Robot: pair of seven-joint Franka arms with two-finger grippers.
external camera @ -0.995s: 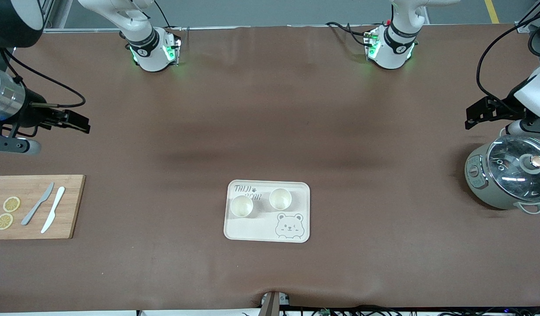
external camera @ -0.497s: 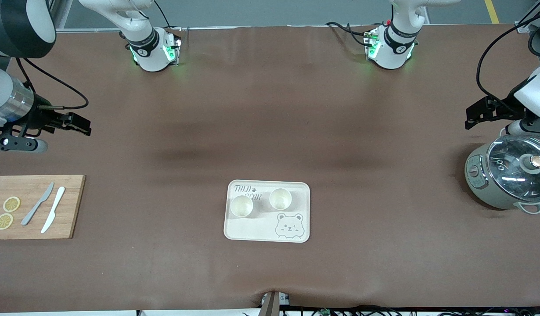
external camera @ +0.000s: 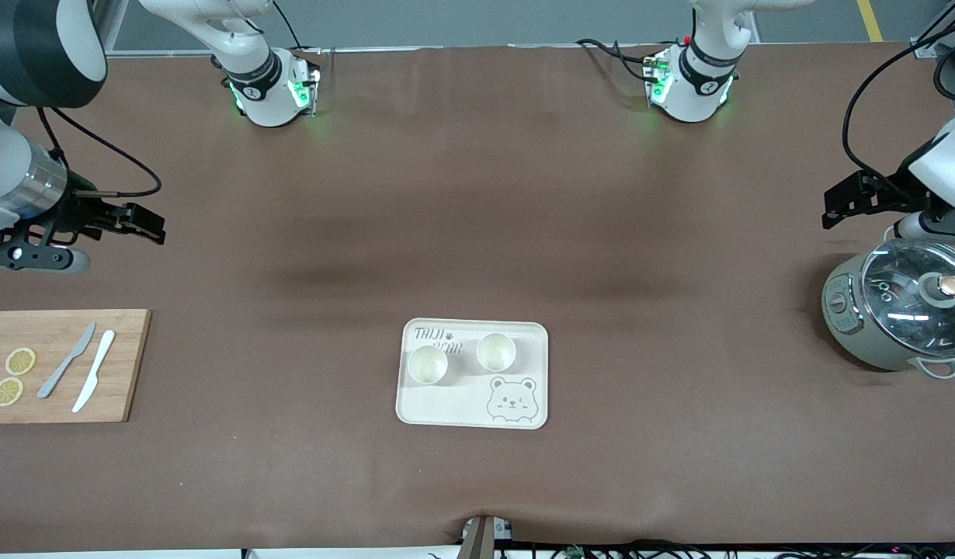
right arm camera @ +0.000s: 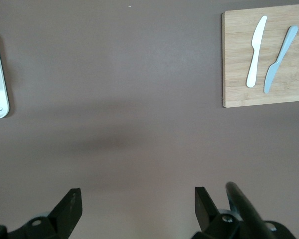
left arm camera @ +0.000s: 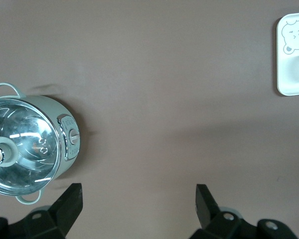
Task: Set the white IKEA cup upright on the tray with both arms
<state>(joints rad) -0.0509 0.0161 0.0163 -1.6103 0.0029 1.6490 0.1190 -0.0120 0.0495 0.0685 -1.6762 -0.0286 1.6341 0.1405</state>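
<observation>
Table (external camera: 477,194) was seen to carry, from largest to smallest, a pot (external camera: 901,314) at the left arm's end, a board (external camera: 62,365) with two knives at the right arm's end, and the tray (external camera: 472,373) midway between them, near the front camera. Two cups, one (external camera: 427,365) and the other (external camera: 494,352), were seen upright on the tray, side by side, apart from each other and from the bear face. The task was therefore judged all but done, with only a clean retreat left.

The left gripper (external camera: 842,203) was held over bare table just beside the pot, fingers spread and empty; the right gripper (external camera: 136,223) hung over bare table beside the board, likewise spread and empty. To finish well, both arms would best be kept high and wide of the tray, so that neither cup could be brushed or tipped.
</observation>
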